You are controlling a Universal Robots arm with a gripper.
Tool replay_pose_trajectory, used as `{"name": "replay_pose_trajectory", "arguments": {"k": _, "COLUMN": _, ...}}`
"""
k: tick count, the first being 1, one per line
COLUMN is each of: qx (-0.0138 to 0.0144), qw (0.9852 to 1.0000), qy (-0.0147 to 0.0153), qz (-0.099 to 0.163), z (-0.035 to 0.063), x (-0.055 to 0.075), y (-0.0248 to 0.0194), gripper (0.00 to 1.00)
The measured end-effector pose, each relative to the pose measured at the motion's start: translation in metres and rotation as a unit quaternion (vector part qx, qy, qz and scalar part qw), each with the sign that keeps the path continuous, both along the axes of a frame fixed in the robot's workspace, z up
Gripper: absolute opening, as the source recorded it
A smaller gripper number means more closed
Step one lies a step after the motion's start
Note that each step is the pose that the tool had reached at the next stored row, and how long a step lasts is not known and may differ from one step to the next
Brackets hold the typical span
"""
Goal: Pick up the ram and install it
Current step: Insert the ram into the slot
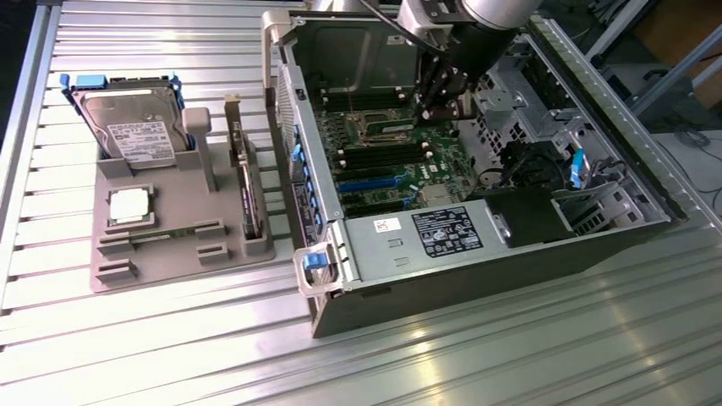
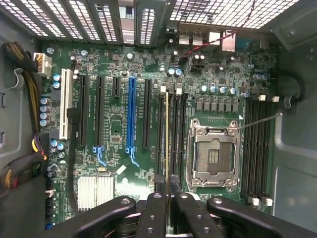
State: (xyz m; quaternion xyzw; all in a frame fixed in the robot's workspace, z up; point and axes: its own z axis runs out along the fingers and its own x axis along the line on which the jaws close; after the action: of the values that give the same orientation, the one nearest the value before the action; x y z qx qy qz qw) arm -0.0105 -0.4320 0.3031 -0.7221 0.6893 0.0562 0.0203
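case: open dark-grey metal tower case [image 1: 373, 309], lying on its side; walls close to the arm, bump risk.
board: green motherboard [image 2: 119, 144]; an off-line push could flex it.
ram: long thin green ram stick [image 2: 167, 134], edge-on along a black slot beside the silver CPU socket [image 2: 214, 156]; whether it is seated, can't tell; tilt could jam it.
gripper: black two-finger gripper [image 2: 167, 187] clamped on the ram.
writing: black power supply label [image 1: 445, 230], unreadable.

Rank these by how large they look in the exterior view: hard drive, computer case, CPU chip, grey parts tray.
1. computer case
2. grey parts tray
3. hard drive, standing in the tray and partly hidden
4. CPU chip
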Motion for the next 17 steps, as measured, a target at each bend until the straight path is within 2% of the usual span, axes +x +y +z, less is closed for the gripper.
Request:
{"name": "replay_pose_trajectory", "arguments": {"k": 10, "qx": 0.0001, "qw": 1.0, "qy": 0.0, "qz": 0.0, "z": -0.0067, "x": 0.001, "y": -0.0052, "gripper": 0.12}}
{"name": "replay_pose_trajectory", "arguments": {"k": 14, "qx": 0.0, "qw": 1.0, "qy": 0.0, "qz": 0.0, "z": -0.0087, "x": 0.001, "y": -0.01, "gripper": 0.12}}
{"name": "replay_pose_trajectory", "arguments": {"k": 17, "qx": 0.0, "qw": 1.0, "qy": 0.0, "qz": 0.0, "z": -0.0102, "x": 0.001, "y": -0.017, "gripper": 0.12}}
